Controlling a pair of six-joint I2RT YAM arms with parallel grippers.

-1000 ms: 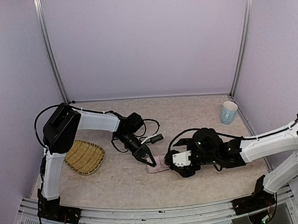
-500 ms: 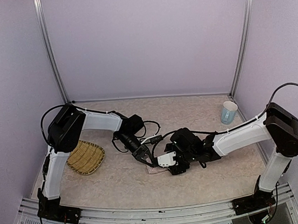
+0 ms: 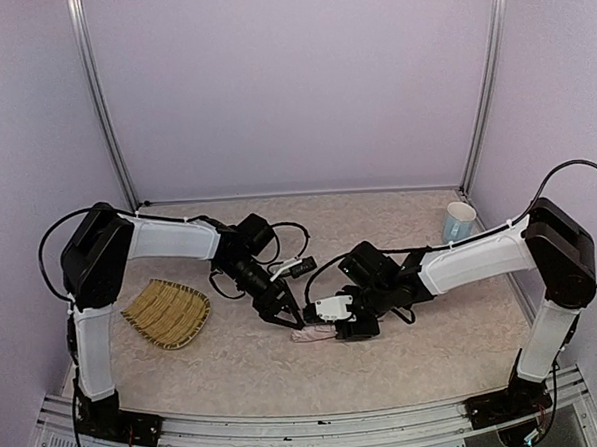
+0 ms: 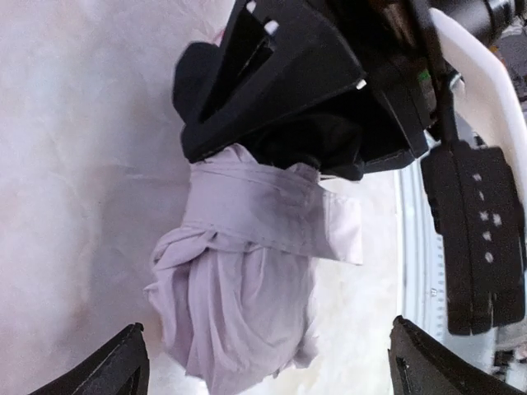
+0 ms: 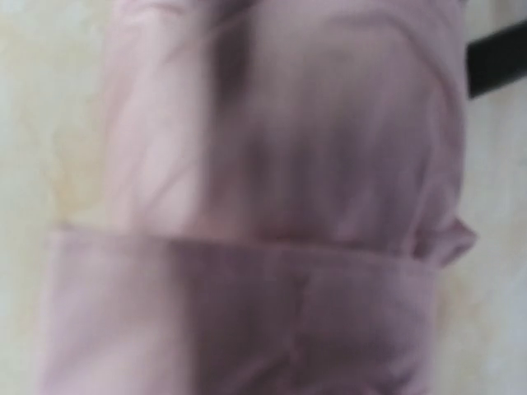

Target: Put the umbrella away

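The umbrella (image 3: 310, 334) lies folded on the table as a pale pink bundle with a strap round it, between the two arms. In the left wrist view the umbrella (image 4: 247, 288) rests in front of my left gripper (image 4: 272, 366). That gripper is open wide, its fingertips (image 4: 123, 366) at the bottom corners, apart from the fabric. My left gripper (image 3: 288, 319) hovers at the bundle's left end. My right gripper (image 3: 337, 328) sits over the right end, and its black jaws (image 4: 280, 90) straddle the fabric; whether they press on it does not show. Blurred pink fabric (image 5: 272, 206) fills the right wrist view.
A woven straw tray (image 3: 168, 312) lies at the left of the table. A pale blue cup (image 3: 459, 224) stands at the back right corner. Black cables (image 3: 300, 251) loop off both wrists above the umbrella. A metal rail (image 3: 309, 423) runs along the near edge.
My left gripper has let go of the umbrella and opened wide. My right arm has swung left and come down over the bundle, its jaws narrowing.
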